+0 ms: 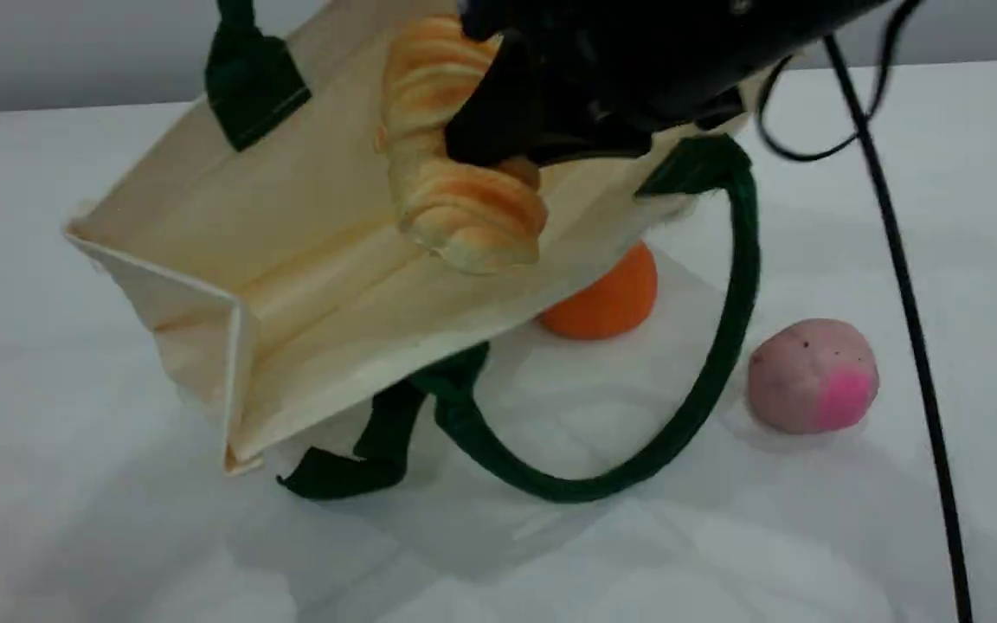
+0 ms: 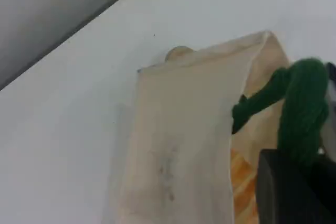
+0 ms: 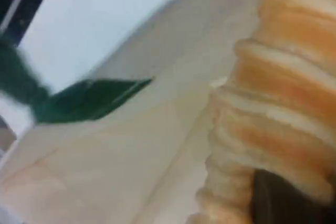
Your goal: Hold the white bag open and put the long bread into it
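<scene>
The white bag (image 1: 291, 251) hangs tilted off the table, its folded side at the lower left and its mouth toward the scene camera. Its upper green handle (image 2: 302, 103) runs into my left gripper (image 2: 307, 163), which is shut on it; that gripper is beyond the scene view's top edge. The long bread (image 1: 451, 164), golden and ridged, is pinched in my right gripper (image 1: 498, 130) and hangs against the bag's cream fabric near the mouth. In the right wrist view the bread (image 3: 273, 108) fills the right side above a dark fingertip (image 3: 283, 203), beside a green handle patch (image 3: 89, 100).
The bag's lower handle (image 1: 706, 372) droops in a loop onto the table. An orange round thing (image 1: 607, 298) sits half under the bag. A pink round thing (image 1: 814, 374) lies to the right. A black cable (image 1: 905, 303) hangs down the right side.
</scene>
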Motion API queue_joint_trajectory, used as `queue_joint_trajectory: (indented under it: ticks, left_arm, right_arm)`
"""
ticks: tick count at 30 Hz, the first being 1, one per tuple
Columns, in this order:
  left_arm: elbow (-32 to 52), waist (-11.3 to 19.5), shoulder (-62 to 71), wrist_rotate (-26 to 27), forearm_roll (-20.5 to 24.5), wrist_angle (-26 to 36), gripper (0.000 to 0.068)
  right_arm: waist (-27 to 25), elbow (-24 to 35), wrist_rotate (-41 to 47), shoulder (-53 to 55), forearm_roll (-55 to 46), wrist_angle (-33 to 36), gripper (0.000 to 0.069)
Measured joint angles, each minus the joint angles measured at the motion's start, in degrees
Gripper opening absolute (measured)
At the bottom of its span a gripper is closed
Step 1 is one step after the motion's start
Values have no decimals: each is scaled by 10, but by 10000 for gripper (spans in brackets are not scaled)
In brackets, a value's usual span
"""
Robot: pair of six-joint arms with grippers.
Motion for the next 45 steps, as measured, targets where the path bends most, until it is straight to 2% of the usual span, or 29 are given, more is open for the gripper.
queue_joint_trajectory:
  ticks: [4,10,13,15,22,25,36,39,45]
  left_arm:
    - [0,0,0,0,0,1,93]
    - [0,0,0,0,-1,1,93]
    - [0,0,0,0,-1,1,93]
    - [0,0,0,0,-1,2,93]
    - [0,0,0,0,1,5,93]
    - [0,0,0,0,2,5,93]
    - [1,1,0,0,63,15,93]
    - [1,2,-3,-6,67,4,93]
    - [2,3,-24,-36,110,4,93]
  right_arm:
    - [0,-26,-2,36,8,-28,82]
    - [0,-27,-13,38,9,-85,83]
    - [0,-27,-38,38,9,-85,113]
    - [0,-27,-49,38,13,-74,169]
    - [0,-41,-70,33,28,-20,488]
    - [0,-41,-70,24,25,2,556]
    - [-25,-41,13,-84,-124,-5,578]
    - [-43,-41,27,-120,-144,-2,578]
    - [-51,-41,61,-131,-185,-1,578]
